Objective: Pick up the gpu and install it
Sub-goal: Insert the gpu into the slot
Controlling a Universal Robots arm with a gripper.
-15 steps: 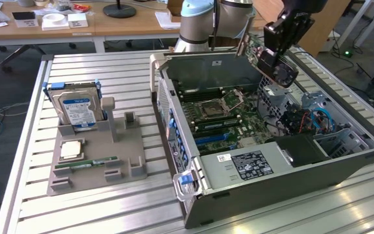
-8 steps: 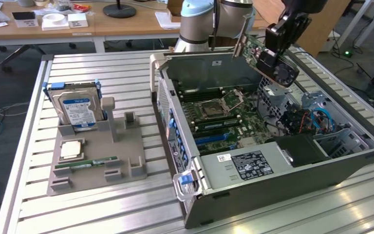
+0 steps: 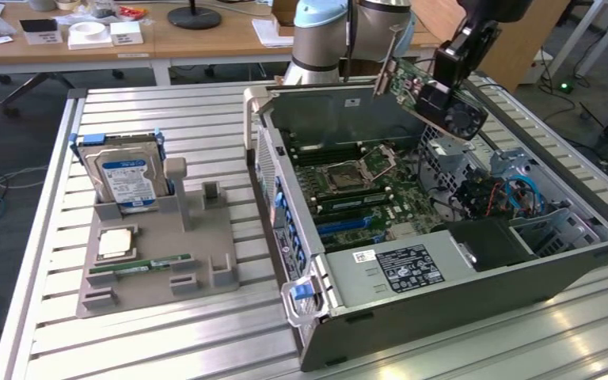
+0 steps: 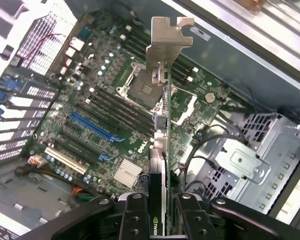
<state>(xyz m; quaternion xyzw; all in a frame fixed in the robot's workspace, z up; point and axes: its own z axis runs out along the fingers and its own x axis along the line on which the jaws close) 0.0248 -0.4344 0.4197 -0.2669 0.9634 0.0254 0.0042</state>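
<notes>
Since the gpu point(image 3: 410, 79) hangs in the air above the far edge of the open computer case point(image 3: 473, 285), the pick-up half of the task is done and the fitting is not. The gripper point(image 3: 443, 75) has its fingers closed narrowly on the card's dark end, one on each face. The card is tilted, with the green board turned toward the exterior view's left.

From the wrist view the gpu point(image 4: 159, 150) is seen edge-on between the two fingers point(image 4: 135, 215). Its silver bracket point(image 4: 168, 42) is at the end farthest from the gripper point(image 4: 161, 220), well apart from the motherboard point(image 4: 105, 100) below. The long blue slot point(image 4: 92, 127) is bare and off to one side of the card's line. The card appears to sit over the processor socket area, though depth is hard to judge here.

Near the table's point(image 3: 177, 119) edge on the exterior view's left, the grey holder point(image 3: 156, 261) carries the hard drive point(image 3: 124, 174) and the RAM stick point(image 3: 140, 265).
</notes>
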